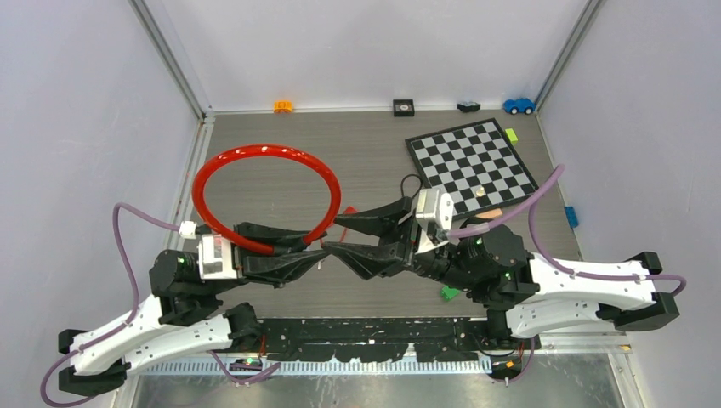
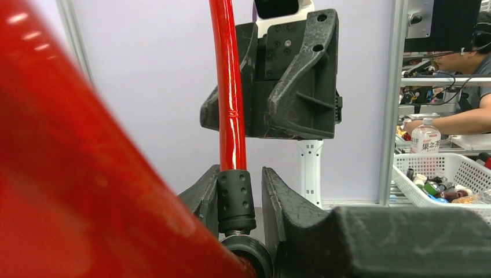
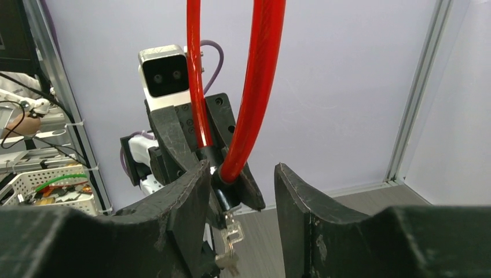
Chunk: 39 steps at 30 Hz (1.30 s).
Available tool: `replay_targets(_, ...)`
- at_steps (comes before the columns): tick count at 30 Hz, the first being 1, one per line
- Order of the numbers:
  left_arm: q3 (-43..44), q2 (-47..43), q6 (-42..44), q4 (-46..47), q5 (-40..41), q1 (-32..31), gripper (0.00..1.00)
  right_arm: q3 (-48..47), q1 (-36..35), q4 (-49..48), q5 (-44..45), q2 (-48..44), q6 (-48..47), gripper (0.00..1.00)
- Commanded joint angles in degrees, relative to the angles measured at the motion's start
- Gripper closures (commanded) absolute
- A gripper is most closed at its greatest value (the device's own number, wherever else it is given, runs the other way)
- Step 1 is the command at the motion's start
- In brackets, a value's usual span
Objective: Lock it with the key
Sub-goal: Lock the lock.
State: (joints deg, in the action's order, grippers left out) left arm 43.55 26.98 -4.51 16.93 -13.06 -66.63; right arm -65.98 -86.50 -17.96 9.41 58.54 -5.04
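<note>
A red cable lock [image 1: 255, 153] forms a big loop over the left of the table. My left gripper [image 1: 316, 248] is shut on its black lock body [image 2: 236, 200], with the red cable [image 2: 230, 87] rising from it. A key [image 3: 229, 229] sits in the lock body's end, and a second key [image 3: 226, 262] hangs below it on a ring. My right gripper [image 1: 333, 235] is open and empty, facing the left gripper's tips. In the right wrist view, the keys show beyond the gap between its fingers [image 3: 240, 168], untouched.
A checkerboard [image 1: 472, 166] lies at the back right. Small toys line the back edge: an orange one [image 1: 283, 106], a black one [image 1: 403, 107] and a blue car [image 1: 518, 105]. A green piece [image 1: 448, 293] lies near the right arm, and a blue block [image 1: 570, 217] at the right edge.
</note>
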Motion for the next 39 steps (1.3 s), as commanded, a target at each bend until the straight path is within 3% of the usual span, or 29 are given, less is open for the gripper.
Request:
replay_targets(1,0.2,-0.1,-0.8,4.1,0.0,0.1,1.0,-3.7,-0.2,-6.6,2.1,2.7,-0.3,0.5)
replay_targets(7,-0.2,0.0,-0.7,3.6,0.1,0.1,1.0,-4.9,-0.2,-9.3,-0.6,4.5,1.1,0.54)
replay_targets(9,-0.5,0.0,-0.7,3.3,0.2,0.0,1.0,-4.2,-0.2,-10.8,-1.0,4.4,1.2,0.68)
replay_targets(11,-0.9,-0.1,-0.7,3.1,0.2,0.1,1.0,-3.2,-0.2,-12.8,-1.6,4.0,0.7,0.93)
replay_targets(12,-1.1,-0.3,-0.7,2.8,0.2,0.1,1.0,-2.7,-0.2,-13.5,-1.7,3.6,0.2,0.98)
replay_targets(17,-2.3,-2.0,-0.8,1.2,0.6,0.0,1.0,0.2,-0.2,-18.6,1.1,0.5,-1.6,0.99)
replay_targets(25,-3.6,-3.7,-1.6,0.4,1.2,0.1,1.0,0.8,-0.2,-18.9,2.8,-2.0,-2.3,0.99)
replay_targets(39,-6.7,-4.4,0.6,7.4,0.8,0.1,1.0,1.5,-0.2,-18.1,0.3,0.5,4.4,0.99)
